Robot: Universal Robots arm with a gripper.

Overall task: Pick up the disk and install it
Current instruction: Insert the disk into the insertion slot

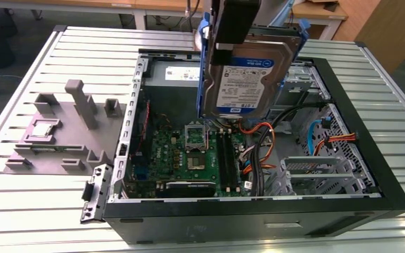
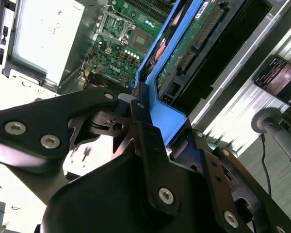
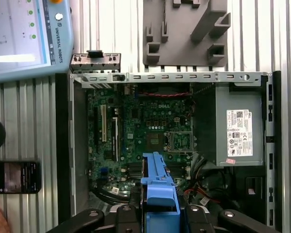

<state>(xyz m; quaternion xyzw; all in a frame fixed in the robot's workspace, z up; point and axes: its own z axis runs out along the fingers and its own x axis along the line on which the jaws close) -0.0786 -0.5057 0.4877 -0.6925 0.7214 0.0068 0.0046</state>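
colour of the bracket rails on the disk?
Blue. Best seen in the exterior view, where the rails run along both edges of the disk.

"What do you count out there, by kind?"

"I count one disk [image 1: 248, 79], one open computer case [image 1: 259, 221], one grey holder [image 1: 83, 108], one phone [image 3: 15, 177] and one touchscreen pendant [image 3: 24, 34]."

Exterior view oblique from above, both wrist views close overhead, motherboard [image 1: 174, 158] [image 3: 136, 126] [image 2: 121, 34] shared
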